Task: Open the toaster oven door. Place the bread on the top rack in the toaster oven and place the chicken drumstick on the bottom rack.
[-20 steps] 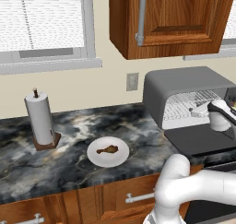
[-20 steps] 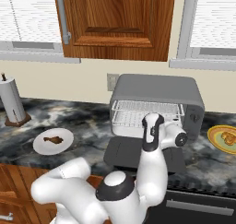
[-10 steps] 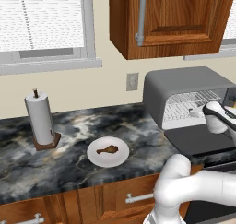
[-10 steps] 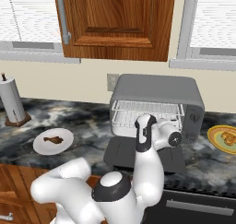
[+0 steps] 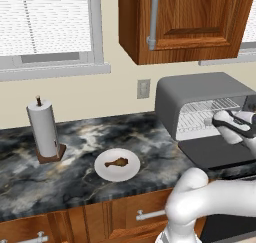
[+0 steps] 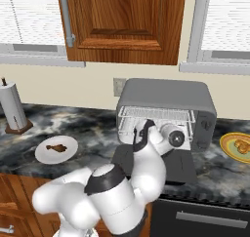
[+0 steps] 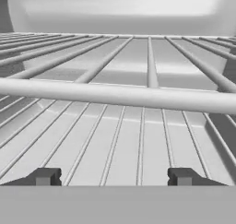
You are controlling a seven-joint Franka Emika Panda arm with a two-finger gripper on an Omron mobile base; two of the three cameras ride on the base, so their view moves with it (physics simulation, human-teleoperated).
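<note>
The boxy matte-grey toaster oven stands on the dark marbled tabletop, its flat dark-grey door folded down. The gripper sits at the oven mouth, jaws apart and empty, just above a white wire rack. The brown chicken drumstick lies on a white round plate, well apart to the left.

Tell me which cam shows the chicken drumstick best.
Left base view: the chicken drumstick lies unobstructed on its white plate. Right base view shows it smaller, at the left. Hand view looks at oven racks.
</note>
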